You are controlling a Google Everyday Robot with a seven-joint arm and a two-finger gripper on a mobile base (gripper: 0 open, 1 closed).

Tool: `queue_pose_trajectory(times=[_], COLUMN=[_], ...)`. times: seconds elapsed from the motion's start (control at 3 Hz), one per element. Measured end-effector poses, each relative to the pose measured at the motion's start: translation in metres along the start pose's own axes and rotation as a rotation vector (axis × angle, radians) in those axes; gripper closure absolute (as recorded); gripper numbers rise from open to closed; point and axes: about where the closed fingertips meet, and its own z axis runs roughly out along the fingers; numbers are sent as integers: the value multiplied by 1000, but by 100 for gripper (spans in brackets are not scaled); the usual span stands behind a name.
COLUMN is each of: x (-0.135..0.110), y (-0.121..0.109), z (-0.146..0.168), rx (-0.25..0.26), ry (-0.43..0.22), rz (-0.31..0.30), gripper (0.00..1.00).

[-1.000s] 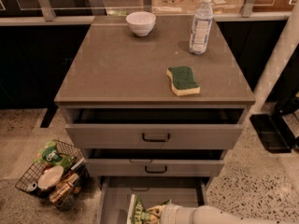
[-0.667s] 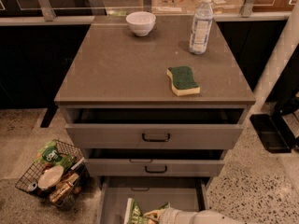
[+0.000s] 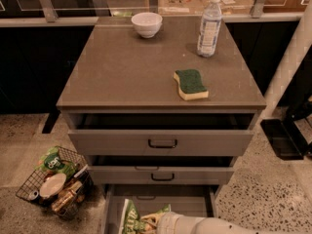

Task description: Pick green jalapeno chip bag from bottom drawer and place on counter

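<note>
One hand [image 3: 150, 222] touches the green jalapeno chip bag [image 3: 128, 219] in the bottom drawer [image 3: 161, 201]; its grip is closed on the bag.

Legible text: none. White lettering on green jalapeno chip bag [image 3: 129, 222] was unreadable; gripper [image 3: 152, 223] at it in bottom drawer [image 3: 187, 204].

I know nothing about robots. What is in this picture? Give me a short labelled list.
gripper: down in the bottom drawer, at the chip bag
chip bag: in the drawer's left part, not yet on the counter
bottom drawer: pulled open
counter: holds a bowl, a bottle and a sponge
floor: wire basket left of the cabinet
</note>
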Motion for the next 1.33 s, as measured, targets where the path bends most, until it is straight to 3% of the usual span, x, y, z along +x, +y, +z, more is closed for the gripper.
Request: queue_pose_trajectory(times=[0.33,0.67,1.0,1.33], x=[-45,-65,-74,-73], y=[-19,-29,-35,-41], z=[-6,-11,-14,-12], rx=[19,16,24,25], ry=[-20,36,52,23], rz=[-22,-36,-70,-62], gripper=[100,100,100,100])
